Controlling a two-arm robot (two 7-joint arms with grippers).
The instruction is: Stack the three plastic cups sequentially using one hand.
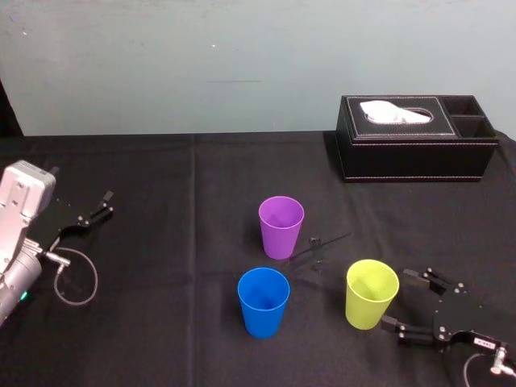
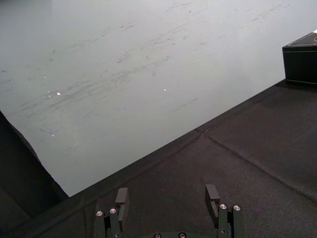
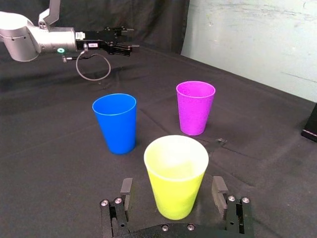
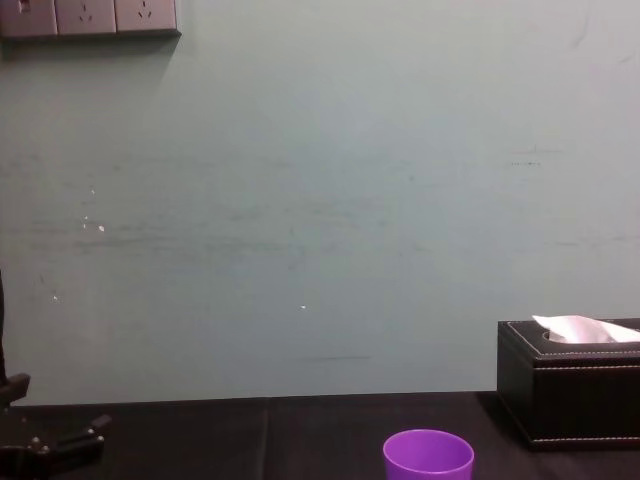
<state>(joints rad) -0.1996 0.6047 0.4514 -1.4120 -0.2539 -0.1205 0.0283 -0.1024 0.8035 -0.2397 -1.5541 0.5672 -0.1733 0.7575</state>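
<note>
Jaws of the right gripper [image 1: 401, 301] stand spread, just short of the yellow-green cup [image 1: 372, 294], gripping nothing; that cup stands upright on the black tablecloth [image 1: 161, 177]; the blue cup [image 1: 263, 302] stands apart to its left; the purple cup [image 1: 280, 227] stands farther back; the black tissue box [image 1: 415, 141] sits at the rear right; the left gripper [image 1: 97, 208], jaws spread and empty, hangs at the far left.
</note>
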